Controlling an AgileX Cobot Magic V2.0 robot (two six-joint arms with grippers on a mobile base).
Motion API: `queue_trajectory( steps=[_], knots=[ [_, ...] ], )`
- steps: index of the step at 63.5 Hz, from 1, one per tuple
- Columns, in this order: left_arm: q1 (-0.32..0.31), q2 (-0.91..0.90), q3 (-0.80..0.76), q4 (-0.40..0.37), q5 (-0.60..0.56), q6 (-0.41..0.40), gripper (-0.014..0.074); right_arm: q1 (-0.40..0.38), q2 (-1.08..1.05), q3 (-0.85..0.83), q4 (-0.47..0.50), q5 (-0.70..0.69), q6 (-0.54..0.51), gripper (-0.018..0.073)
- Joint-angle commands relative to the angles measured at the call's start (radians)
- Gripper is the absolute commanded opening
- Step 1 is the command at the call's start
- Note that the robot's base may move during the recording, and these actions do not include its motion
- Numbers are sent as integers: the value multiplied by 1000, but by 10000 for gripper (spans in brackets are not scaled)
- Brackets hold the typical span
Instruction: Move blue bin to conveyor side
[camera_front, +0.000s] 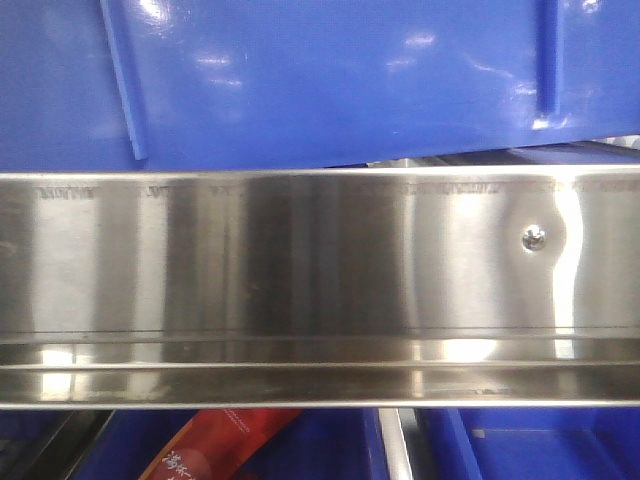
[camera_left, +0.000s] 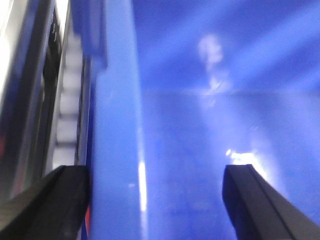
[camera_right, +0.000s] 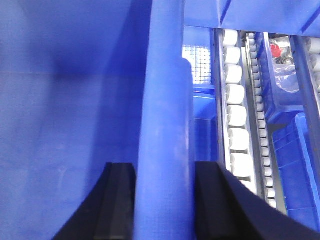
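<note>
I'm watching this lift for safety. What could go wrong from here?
1. The left gripper straddles the bin wall with its inner finger off it, while the right gripper looks clamped; a one-sided hold may let the bin twist or slip.
2. The bin sits slanted just above the steel rail and may catch it.

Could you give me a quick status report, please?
Left hand open, straddling blue bin wall. Right hand shut on its rim. Steel rail just below bin.

blue bin (camera_front: 330, 80): glossy smooth plast. | rack rail (camera_front: 300, 260): brushed shiny s/steel | screw (camera_front: 534, 238): bright metal
</note>
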Motion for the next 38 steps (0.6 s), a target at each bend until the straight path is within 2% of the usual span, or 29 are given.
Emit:
queue_trajectory(
  steps=[1,16,38],
  knots=[
    [-7,0,-6,19,4,-18,430,-6,-3,-5,-20,1,0,-78],
    [-7,0,-6,64,23,-26,419,-6,-1,-5,-20,1,0,-78],
    [-7,0,-6,75,35,-44,383,-6,1,-5,-20,1,0,-78]
  ],
)
